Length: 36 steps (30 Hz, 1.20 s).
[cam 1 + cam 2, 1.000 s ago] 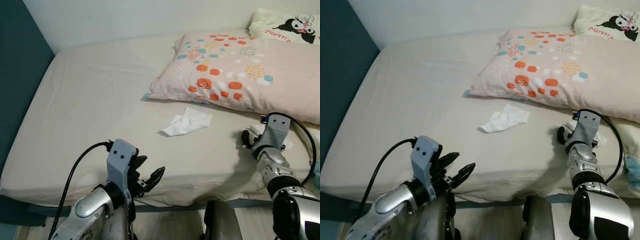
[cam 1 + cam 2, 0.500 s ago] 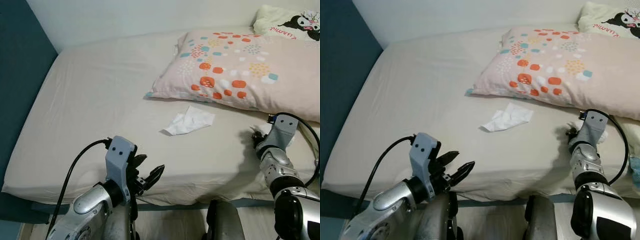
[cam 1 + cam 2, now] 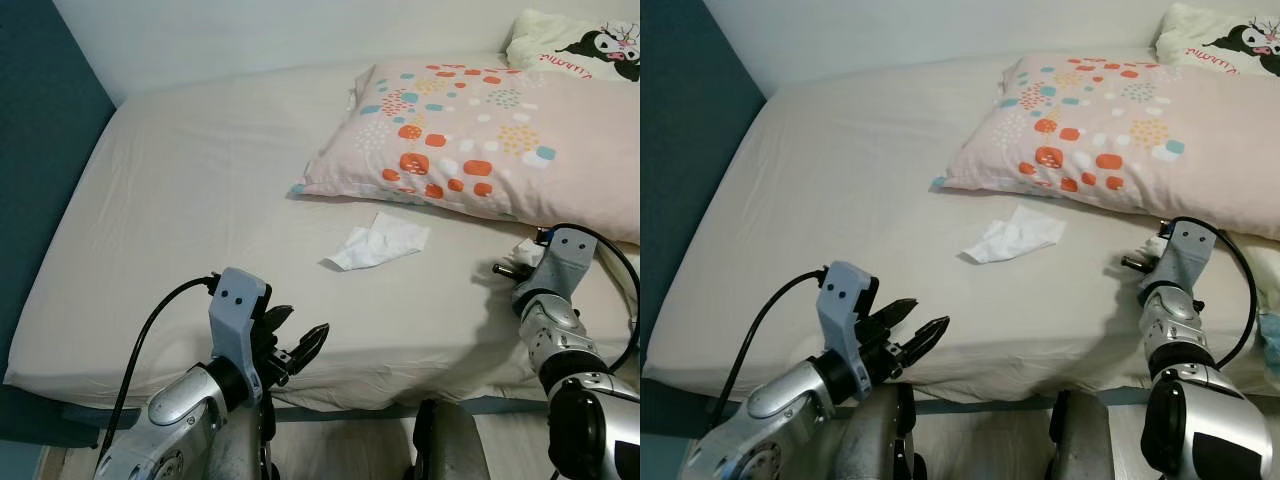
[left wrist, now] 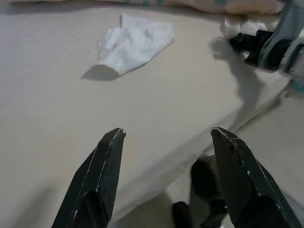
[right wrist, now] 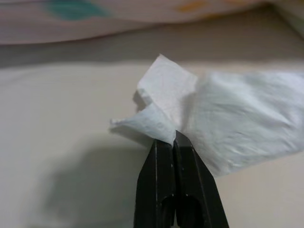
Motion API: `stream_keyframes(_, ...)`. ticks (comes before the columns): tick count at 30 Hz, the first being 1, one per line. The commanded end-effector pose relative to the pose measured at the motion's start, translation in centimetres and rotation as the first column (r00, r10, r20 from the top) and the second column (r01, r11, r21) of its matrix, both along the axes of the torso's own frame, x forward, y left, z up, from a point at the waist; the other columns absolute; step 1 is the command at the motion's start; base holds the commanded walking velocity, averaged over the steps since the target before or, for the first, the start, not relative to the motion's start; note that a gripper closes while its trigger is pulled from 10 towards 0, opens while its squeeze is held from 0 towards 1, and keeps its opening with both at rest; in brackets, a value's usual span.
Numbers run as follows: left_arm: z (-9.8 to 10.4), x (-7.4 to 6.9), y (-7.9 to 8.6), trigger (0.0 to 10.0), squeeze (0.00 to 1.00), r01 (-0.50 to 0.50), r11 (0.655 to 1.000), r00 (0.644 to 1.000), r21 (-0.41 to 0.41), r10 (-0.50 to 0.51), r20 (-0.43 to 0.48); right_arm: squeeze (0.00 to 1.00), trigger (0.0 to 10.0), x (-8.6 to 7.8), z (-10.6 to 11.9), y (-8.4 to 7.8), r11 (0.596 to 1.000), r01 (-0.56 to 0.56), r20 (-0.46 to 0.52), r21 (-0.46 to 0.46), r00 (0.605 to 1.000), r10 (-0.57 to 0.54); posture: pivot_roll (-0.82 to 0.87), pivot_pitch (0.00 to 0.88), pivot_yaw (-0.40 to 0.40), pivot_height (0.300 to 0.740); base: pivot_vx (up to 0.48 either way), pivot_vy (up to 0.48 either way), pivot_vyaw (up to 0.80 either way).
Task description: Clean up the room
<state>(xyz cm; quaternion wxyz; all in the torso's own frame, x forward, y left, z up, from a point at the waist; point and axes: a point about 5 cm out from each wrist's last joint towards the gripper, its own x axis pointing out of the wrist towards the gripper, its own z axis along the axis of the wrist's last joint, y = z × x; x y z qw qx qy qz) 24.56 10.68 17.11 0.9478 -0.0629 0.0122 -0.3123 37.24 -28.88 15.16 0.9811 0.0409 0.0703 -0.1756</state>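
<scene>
At 3 o'clock on the beige bed (image 3: 180,200), my right gripper (image 5: 174,142) has its fingers pinched together on a white crumpled tissue's (image 5: 228,118) corner; thin hold, could tear or slip. Second white tissue (image 3: 378,243) lies mid-bed; left gripper (image 4: 166,135) spread apart, idle.

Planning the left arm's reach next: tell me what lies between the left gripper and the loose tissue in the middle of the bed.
Nothing visible does. The left gripper hangs at the bed's near edge, jaws open, and bare bed sheet runs from it to the tissue. The pillow lies beyond the tissue, and the right gripper, off to the side, pinches a second tissue.
</scene>
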Motion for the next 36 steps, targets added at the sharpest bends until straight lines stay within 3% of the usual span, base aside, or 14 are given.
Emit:
stream_keyframes(1,-1.3,0.6,1.2,10.0,0.0,-0.059,0.997,0.998,0.055,0.06,-0.027,0.0,0.0,0.6,-0.5,2.1,0.991,-0.125,-0.031,-0.053,0.992,0.124,0.21,0.331,0.083,0.572,0.0,0.0,0.0)
stream_keyframes(5,-1.6,1.5,1.8,10.0,0.0,-0.109,0.99,0.994,0.092,0.111,-0.01,0.0,0.0,0.9,-0.8,3.7,0.967,-0.228,-0.058,-0.109,0.973,0.223,0.18,0.322,0.075,0.572,0.0,0.0,0.0)
stream_keyframes(6,-1.7,2.9,2.1,10.0,0.0,-0.14,0.983,0.99,0.117,0.138,0.02,0.0,0.0,1.1,-1.1,5.2,0.939,-0.314,-0.063,-0.138,0.949,0.308,0.13,0.301,0.06,0.572,0.0,0.0,0.0)
stream_keyframes(11,-1.6,4.4,1.8,10.0,0.0,-0.145,0.979,0.989,0.142,0.14,0.05,0.0,0.0,1.1,-1.2,6.2,0.927,-0.347,-0.044,-0.14,0.938,0.345,0.1,0.291,0.051,0.572,0.0,0.0,0.0)
stream_keyframes(14,-1.7,5.4,1.4,10.0,0.0,-0.157,0.975,0.987,0.155,0.148,0.064,0.0,0.0,0.9,-1.2,6.4,0.928,-0.343,-0.016,-0.146,0.938,0.345,0.05,0.266,0.038,0.572,0.0,0.0,0.0)
stream_keyframes(17,-2.0,7.0,0.4,10.0,0.0,-0.162,0.972,0.985,0.169,0.15,0.08,0.0,0.0,0.4,-0.7,6.9,0.931,-0.32,0.075,-0.173,0.939,0.337,0.01,0.256,0.035,0.572,0.0,0.0,0.0)
stream_keyframes(23,-2.9,8.7,-0.9,10.0,0.0,-0.178,0.956,0.982,0.231,0.158,0.103,0.0,0.0,-1.4,0.2,8.2,0.922,-0.298,0.185,-0.247,0.92,0.346,-0.03,0.26,0.047,0.572,0.0,0.0,0.0)
stream_keyframes(25,-3.1,9.7,-1.4,10.0,0.0,-0.188,0.954,0.98,0.232,0.168,0.101,0.0,0.0,-2.7,0.9,8.6,0.926,-0.256,0.243,-0.279,0.914,0.325,-0.05,0.264,0.055,0.572,0.0,0.0,0.0)
stream_keyframes(31,-3.3,11.3,-2.4,10.0,0.0,-0.223,0.94,0.972,0.26,0.193,0.137,0.0,0.0,-4.8,2.2,8.3,0.927,-0.147,0.328,-0.346,0.907,0.266,-0.1,0.271,0.068,0.572,0.0,0.0,0.0)
stream_keyframes(35,-3.2,11.8,-3.6,10.0,0.0,-0.233,0.939,0.968,0.251,0.199,0.156,0.0,0.0,-6.0,2.3,7.9,0.923,-0.116,0.33,-0.366,0.912,0.245,-0.12,0.279,0.075,0.572,0.0,0.0,0.0)
stream_keyframes(36,-3.2,11.9,-4.1,10.0,0.27,-0.224,0.943,0.969,0.247,0.189,0.158,0.0,0.0,-6.4,2.3,7.8,0.924,-0.113,0.322,-0.365,0.916,0.239,-0.13,0.283,0.075,0.572,0.0,0.0,0.0)
